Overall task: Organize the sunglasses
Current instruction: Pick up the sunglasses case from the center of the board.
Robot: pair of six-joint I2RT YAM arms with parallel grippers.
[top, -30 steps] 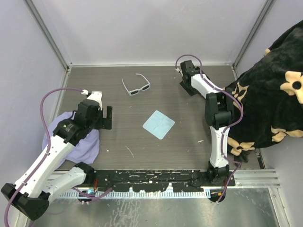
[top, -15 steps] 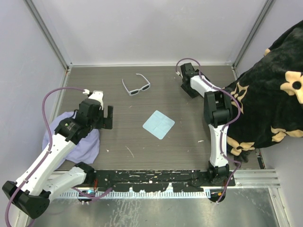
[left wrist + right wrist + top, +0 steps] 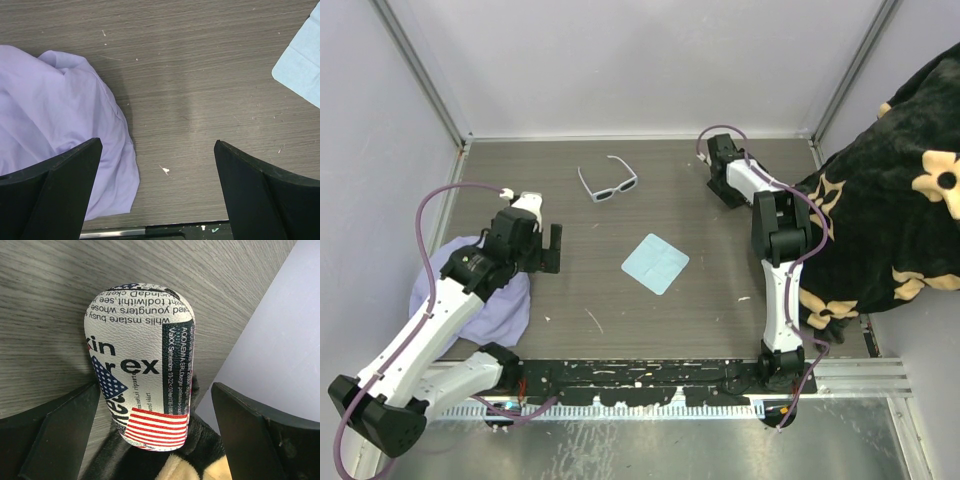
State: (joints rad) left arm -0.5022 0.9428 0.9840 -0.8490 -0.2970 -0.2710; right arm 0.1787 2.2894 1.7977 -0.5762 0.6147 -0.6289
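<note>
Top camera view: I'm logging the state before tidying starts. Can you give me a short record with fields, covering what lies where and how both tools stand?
sunglasses: far middle of table, arms unfolded, untouched
blue cloth: flat, table centre
lilac cloth: bunched under left arm
case: near right wall, below right tool
left tool: open, empty, beside lilac cloth
right tool: open, nothing gripped

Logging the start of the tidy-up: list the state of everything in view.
sunglasses: unfolded, lying untouched.
light blue cloth: spread flat.
lavender cloth: crumpled.
flag-patterned case: lying down, ungripped.
left gripper: open, empty.
right gripper: open, straddling the case.
</note>
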